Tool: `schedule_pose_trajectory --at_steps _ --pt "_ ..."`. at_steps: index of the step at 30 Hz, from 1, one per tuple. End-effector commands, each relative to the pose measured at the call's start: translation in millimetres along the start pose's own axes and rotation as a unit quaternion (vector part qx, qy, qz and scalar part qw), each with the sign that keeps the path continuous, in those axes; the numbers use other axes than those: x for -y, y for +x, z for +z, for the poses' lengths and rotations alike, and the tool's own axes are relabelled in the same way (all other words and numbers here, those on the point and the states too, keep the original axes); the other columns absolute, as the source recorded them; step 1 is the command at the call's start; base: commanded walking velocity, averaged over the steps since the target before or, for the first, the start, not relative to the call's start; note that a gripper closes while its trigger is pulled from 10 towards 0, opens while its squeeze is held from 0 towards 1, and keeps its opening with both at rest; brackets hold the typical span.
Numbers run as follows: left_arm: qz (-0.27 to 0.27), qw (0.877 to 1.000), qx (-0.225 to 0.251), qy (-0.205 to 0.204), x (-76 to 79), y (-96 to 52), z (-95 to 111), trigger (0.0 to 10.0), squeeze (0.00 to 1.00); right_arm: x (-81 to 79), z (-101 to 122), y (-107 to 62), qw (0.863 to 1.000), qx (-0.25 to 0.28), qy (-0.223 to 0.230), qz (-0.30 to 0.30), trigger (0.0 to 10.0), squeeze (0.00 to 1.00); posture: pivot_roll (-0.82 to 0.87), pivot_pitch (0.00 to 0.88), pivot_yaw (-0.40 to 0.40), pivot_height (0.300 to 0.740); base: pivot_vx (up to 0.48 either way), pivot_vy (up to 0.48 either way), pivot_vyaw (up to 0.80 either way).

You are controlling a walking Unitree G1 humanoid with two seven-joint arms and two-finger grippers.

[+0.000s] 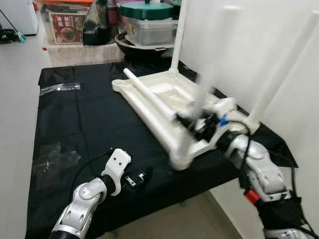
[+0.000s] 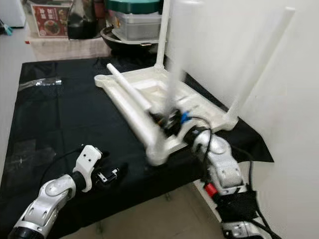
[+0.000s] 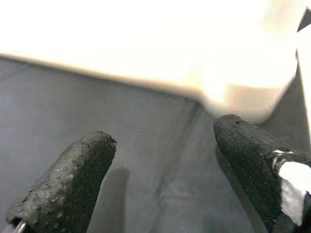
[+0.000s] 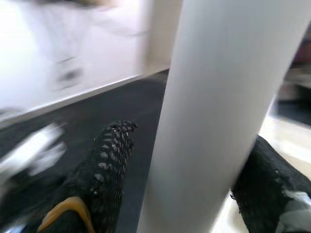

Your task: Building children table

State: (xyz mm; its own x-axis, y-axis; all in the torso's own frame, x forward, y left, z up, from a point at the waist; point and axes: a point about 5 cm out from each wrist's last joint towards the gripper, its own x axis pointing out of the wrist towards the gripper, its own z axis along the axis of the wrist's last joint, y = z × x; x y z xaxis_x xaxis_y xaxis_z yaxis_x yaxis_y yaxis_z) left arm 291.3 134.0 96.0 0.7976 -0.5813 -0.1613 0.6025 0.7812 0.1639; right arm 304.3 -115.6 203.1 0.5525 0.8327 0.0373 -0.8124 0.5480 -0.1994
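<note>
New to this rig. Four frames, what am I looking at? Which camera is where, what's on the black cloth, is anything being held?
It is a humanoid robot with two silver arms, each ending in a two-fingered black end effector. The two wide pictures come from a stereo camera on its head, looking down at the work. The two close-ups come from cameras on each wrist, looking along the fingers.

On the black cloth lies an upside-down white children's table. Two legs already stand up from it on the wall side, and one loose leg lies across it.

The right end effector is closed around another white leg, blurred in the head views, at the table's near edge. The left end effector rests on the cloth near the front edge, fingers apart, holding nothing.

Behind are storage boxes and a dark plastic bag.
</note>
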Motion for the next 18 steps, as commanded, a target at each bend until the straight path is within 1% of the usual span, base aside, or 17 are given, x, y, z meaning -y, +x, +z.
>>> schedule_pose_trajectory --at_steps 1,2,3,5,6,7,8,9,10,11,13,14,15,16,17,18 --pt "-0.006 1.0 -0.011 -0.001 3.1 0.6 -4 10.0 0.0 -9.1 -7 -0.7 0.999 -0.014 0.0 0.042 6.8 0.0 0.03 0.0 -0.113 0.74 0.0 0.0 0.0" --pt "-0.006 1.0 -0.012 -0.001 3.2 -0.4 -5 10.0 0.0 -7.9 -11 0.9 0.999 -0.025 -0.004 0.035 1.3 0.0 0.03 0.0 -0.113 0.74 0.0 0.0 0.0" --pt "-0.006 1.0 -0.012 -0.001 3.3 -1.0 -6 10.0 0.0 -5.6 -13 2.3 0.999 -0.029 -0.008 0.021 1.3 0.0 0.03 0.0 -0.113 0.74 0.0 0.0 0.0" --pt "-0.006 1.0 -0.012 -0.001 3.3 -1.0 -6 10.0 0.0 -5.6 -13 2.3 0.999 -0.029 -0.008 0.021 1.3 0.0 0.03 0.0 -0.113 0.74 0.0 0.0 0.0" --pt "-0.005 1.0 -0.014 0.0 3.0 -2.1 -6 10.0 0.0 5.8 -23 4.7 0.998 -0.058 -0.022 -0.031 0.0 0.0 0.03 0.0 -0.113 0.74 0.0 0.0 0.0" --pt "-0.004 1.0 -0.015 0.0 2.3 -3.0 -7 10.0 0.0 24.4 -34 5.2 0.988 -0.093 -0.017 -0.123 0.0 0.0 0.04 0.0 -0.114 0.74 0.0 0.0 0.0" --pt "-0.003 1.0 -0.015 0.0 1.8 -3.6 -7 10.0 0.0 37.7 -42 3.1 0.974 -0.116 -0.006 -0.193 0.0 0.0 0.04 0.0 -0.114 0.74 0.0 0.0 0.0" --pt "-0.003 1.0 -0.015 0.0 1.8 -3.6 -7 10.0 0.0 37.7 -42 3.1 0.974 -0.116 -0.006 -0.193 0.0 0.0 0.04 0.0 -0.114 0.74 0.0 0.0 0.0" --pt "-0.003 1.0 -0.016 0.0 1.4 -4.0 -7 10.0 0.0 45.2 -48 -0.1 0.965 -0.13 0.004 -0.229 0.0 0.0 0.04 0.0 -0.115 0.74 0.0 0.0 0.0" --pt "-0.003 1.0 -0.016 0.0 1.4 -4.0 -7 10.0 0.0 45.2 -48 -0.1 0.965 -0.13 0.004 -0.229 0.0 0.0 0.04 0.0 -0.115 0.74 0.0 0.0 0.0" --pt "-0.002 1.0 -0.016 0.0 1.1 -4.7 -7 10.0 0.0 54.6 -52 -11.1 0.945 -0.136 0.026 -0.295 0.0 0.0 0.03 0.0 -0.111 0.74 0.0 0.0 0.0" --pt "-0.002 1.0 -0.016 0.0 1.1 -4.7 -7 10.0 0.0 54.6 -52 -11.1 0.945 -0.136 0.026 -0.295 0.0 0.0 0.03 0.0 -0.111 0.74 0.0 0.0 0.0" --pt "-0.002 1.0 -0.017 0.0 1.2 -5.0 -7 10.0 0.0 59.8 -54 -18.2 0.93 -0.138 0.037 -0.339 0.0 0.0 0.03 0.0 -0.111 0.74 0.0 0.0 0.0" --pt "-0.002 1.0 -0.017 0.0 1.2 -5.0 -7 10.0 0.0 59.8 -54 -18.2 0.93 -0.138 0.037 -0.339 0.0 0.0 0.03 0.0 -0.111 0.74 0.0 0.0 0.0" --pt "-0.002 1.0 -0.017 0.0 1.4 -5.0 -8 10.0 0.0 67.4 -59 -31.9 0.895 -0.142 0.049 -0.42 0.0 0.0 0.03 0.0 -0.11 0.74 0.0 0.0 0.0" --pt "-0.003 1.0 -0.017 -0.001 1.7 -4.4 -7 10.0 0.0 72.3 -67 -49.6 0.844 -0.15 0.066 -0.51 0.0 0.0 0.03 0.0 -0.11 0.74 0.0 0.0 0.0"
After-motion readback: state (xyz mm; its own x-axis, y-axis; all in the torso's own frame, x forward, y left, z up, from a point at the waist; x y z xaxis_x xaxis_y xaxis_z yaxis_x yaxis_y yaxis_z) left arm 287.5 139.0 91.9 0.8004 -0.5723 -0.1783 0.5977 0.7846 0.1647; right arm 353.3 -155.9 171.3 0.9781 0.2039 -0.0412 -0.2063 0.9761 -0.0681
